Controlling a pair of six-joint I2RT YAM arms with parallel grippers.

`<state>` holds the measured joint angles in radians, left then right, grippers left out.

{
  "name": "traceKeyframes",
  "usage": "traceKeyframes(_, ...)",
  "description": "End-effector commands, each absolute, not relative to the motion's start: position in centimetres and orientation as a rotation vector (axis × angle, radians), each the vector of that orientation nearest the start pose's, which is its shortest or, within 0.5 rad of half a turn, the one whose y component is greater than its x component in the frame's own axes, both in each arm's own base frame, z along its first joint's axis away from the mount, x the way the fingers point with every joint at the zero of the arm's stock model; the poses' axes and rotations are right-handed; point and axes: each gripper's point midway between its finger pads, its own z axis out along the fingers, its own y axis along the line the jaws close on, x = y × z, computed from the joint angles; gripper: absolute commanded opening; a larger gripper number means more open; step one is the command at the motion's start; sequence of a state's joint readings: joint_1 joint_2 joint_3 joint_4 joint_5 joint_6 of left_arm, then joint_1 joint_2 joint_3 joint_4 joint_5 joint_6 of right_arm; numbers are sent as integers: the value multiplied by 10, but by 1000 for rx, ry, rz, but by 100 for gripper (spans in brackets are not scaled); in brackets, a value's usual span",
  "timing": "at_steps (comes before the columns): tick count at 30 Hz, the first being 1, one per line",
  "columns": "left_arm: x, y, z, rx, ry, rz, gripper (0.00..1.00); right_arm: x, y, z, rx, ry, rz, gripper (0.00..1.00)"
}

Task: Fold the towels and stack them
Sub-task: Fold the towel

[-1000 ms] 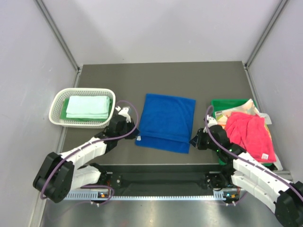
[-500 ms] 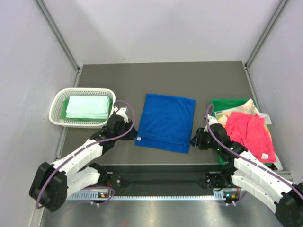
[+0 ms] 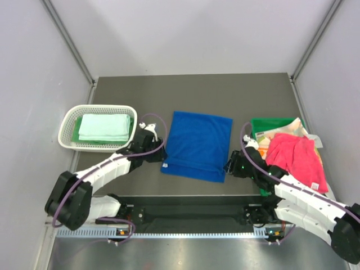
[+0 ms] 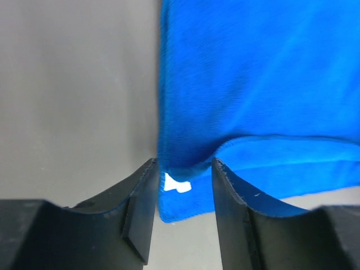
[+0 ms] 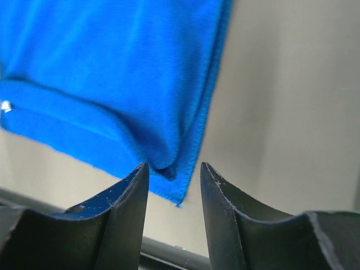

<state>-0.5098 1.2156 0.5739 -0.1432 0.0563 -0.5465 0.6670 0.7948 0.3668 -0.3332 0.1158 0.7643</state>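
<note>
A royal blue towel [image 3: 198,145] lies folded in half at the table's middle. My left gripper [image 3: 160,153] stands at its near left corner, open. In the left wrist view that gripper [image 4: 184,169] straddles the corner with the white tag [image 4: 176,184], its fingers off the cloth. At the near right corner my right gripper [image 3: 228,167] is open too. In the right wrist view the folded corner [image 5: 169,160] lies loose between that gripper's [image 5: 174,171] fingers. A folded pale mint towel [image 3: 103,126] rests on a green one [image 3: 75,134]. A pink towel [image 3: 295,160] lies crumpled at the right.
The white mesh basket [image 3: 67,121] with the folded towels stands at the left edge. The green bin [image 3: 264,124] under the pink towel sits at the right, against the wall. A black rail [image 3: 191,214] runs along the near edge.
Both grippers have opened and let go of the blue towel's near corners. The left gripper has shifted slightly towards the towel. The towel lies as before.
</note>
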Motion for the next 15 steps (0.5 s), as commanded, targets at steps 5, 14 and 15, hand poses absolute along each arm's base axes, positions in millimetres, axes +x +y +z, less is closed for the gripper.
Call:
traceKeyframes(5,261,-185,62,-6,2427,-571,39,190,167,56,264,2382,535,43)
traceKeyframes(14,227,-179,51,9,2487,-615,19,180,172,40,259,2421,522,45)
traceKeyframes(15,226,-179,50,7,2490,-616,17,181,174,41,261,2419,529,45)
